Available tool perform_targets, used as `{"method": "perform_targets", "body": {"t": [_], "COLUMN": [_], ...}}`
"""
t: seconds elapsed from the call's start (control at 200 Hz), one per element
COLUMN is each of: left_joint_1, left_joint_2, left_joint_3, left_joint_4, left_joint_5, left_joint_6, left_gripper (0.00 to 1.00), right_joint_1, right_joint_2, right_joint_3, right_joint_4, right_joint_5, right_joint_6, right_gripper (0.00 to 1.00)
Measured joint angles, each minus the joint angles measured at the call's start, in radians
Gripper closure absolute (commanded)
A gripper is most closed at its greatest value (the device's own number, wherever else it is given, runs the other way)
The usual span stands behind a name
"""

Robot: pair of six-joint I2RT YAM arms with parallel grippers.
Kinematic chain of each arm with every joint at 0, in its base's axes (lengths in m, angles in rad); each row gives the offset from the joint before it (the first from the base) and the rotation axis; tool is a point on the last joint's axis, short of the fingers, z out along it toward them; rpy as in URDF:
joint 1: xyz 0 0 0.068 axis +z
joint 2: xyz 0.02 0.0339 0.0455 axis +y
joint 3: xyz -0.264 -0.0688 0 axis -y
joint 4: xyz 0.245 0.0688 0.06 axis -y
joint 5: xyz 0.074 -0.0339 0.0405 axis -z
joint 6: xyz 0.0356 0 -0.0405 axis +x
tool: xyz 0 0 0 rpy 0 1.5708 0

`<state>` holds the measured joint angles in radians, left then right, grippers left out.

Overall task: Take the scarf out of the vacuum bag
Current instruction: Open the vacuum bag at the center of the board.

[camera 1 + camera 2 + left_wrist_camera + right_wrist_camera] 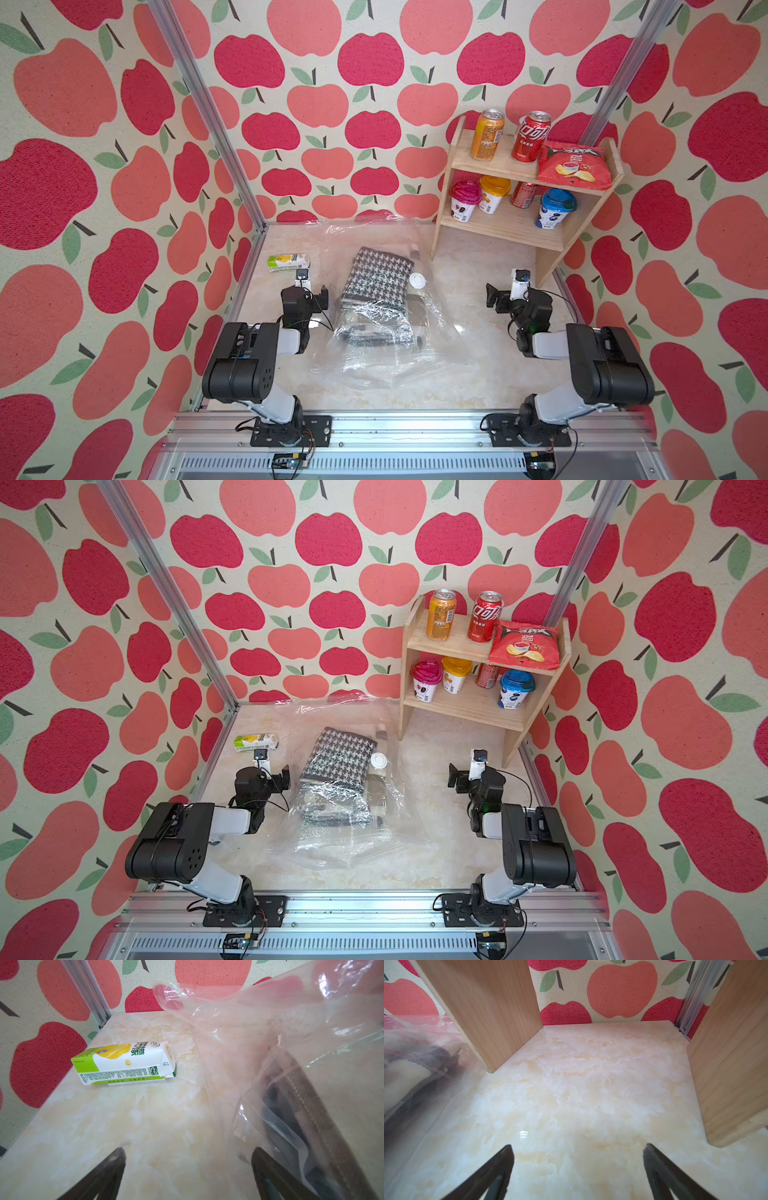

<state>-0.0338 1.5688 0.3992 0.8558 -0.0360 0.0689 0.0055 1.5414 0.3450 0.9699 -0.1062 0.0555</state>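
The vacuum bag [374,368] [332,848] lies crinkled and transparent on the marble table in both top views, its white valve cap [417,280] facing up. Inside it is the folded black-and-white houndstooth scarf [380,276] [338,754]. My left gripper [305,291] [188,1153] stands open just left of the bag, low over bare table, one finger close to the plastic [239,1032]. The scarf [301,1095] shows dimly through the film. My right gripper [517,293] [578,1147] is open and empty to the right of the bag [425,1109], facing the shelf.
A wooden shelf [528,199] with cans, cups and a crisp packet stands at the back right; its legs [492,1012] are just ahead of the right gripper. A green and white juice carton [288,262] [124,1062] lies at the back left. Aluminium posts mark the back corners.
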Motion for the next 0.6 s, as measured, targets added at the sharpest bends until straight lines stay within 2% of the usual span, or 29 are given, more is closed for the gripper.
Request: {"method": "perform_targets", "body": {"t": [0.6], "left_joint_1": [0.006], "left_joint_2": [0.000], "left_joint_3": [0.000], "left_joint_4": [0.000], "left_joint_5": [0.012], "left_joint_6": [-0.003], "left_gripper": [0.03], "right_joint_1": [0.000], "right_joint_2": [0.000], "right_joint_3": [0.000], "right_joint_4": [0.000], "right_joint_5": [0.019], "right_joint_6": [0.001], "right_gripper": [0.00]}}
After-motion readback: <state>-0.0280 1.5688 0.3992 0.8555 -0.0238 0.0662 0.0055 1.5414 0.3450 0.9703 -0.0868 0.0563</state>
